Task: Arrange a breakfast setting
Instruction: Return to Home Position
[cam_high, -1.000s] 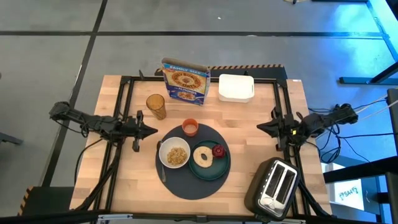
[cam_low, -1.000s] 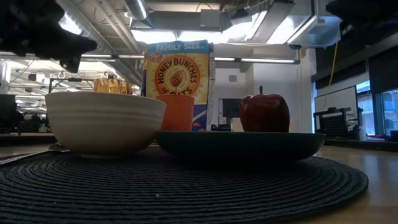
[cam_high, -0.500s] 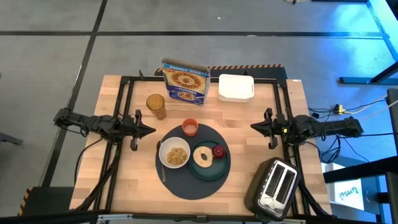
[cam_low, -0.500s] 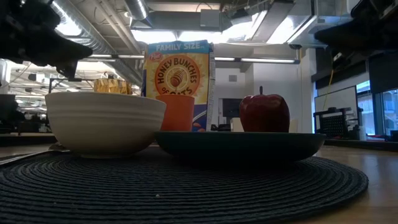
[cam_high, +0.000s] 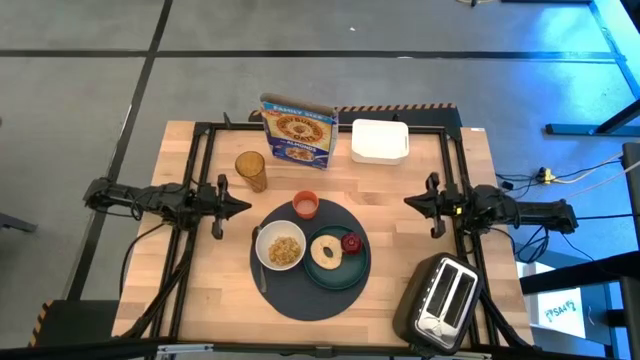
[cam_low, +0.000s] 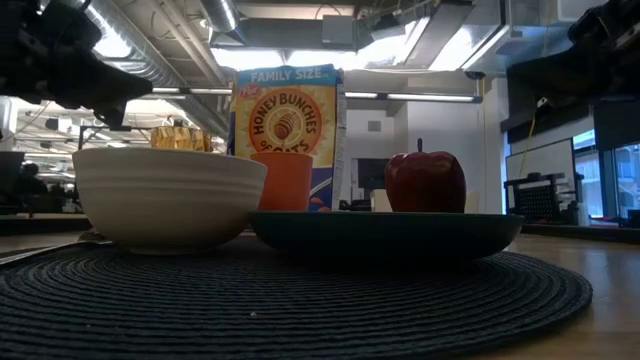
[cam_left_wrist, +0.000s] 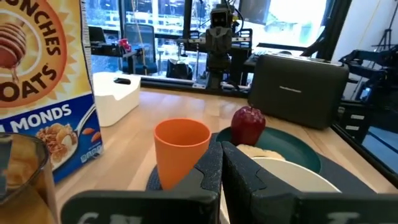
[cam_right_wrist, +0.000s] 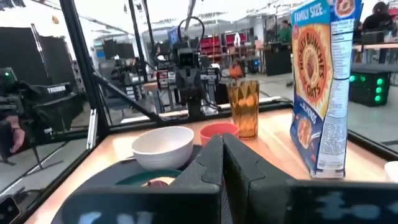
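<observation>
On the wooden surface (cam_high: 225, 295), between the two arms, a round dark-grey placemat (cam_high: 300, 302) is carrying the whole setting. One white bowl (cam_high: 281, 249) is sitting on its left half and is holding tan cereal. Just beside it, one teal plate (cam_high: 345, 281) is holding one tan ring bagel (cam_high: 326, 250) and one small dark-red fruit (cam_high: 351, 242), the fruit standing upright at the plate's right rim with its stem up. One small orange cup (cam_high: 305, 205) is standing at the mat's far edge, and one spoon (cam_high: 261, 275) is lying along the bowl's left side. Off the mat, one amber glass (cam_high: 251, 171), one blue cereal box (cam_high: 297, 128) and one white container (cam_high: 379, 141) are standing farther back, and one toaster (cam_high: 440, 300) is sitting at the near right corner. The left hand (cam_high: 243, 209) is hanging clenched and empty left of the mat; the right hand (cam_high: 410, 204) is hanging clenched and empty to its right, both well apart from the dishes.
</observation>
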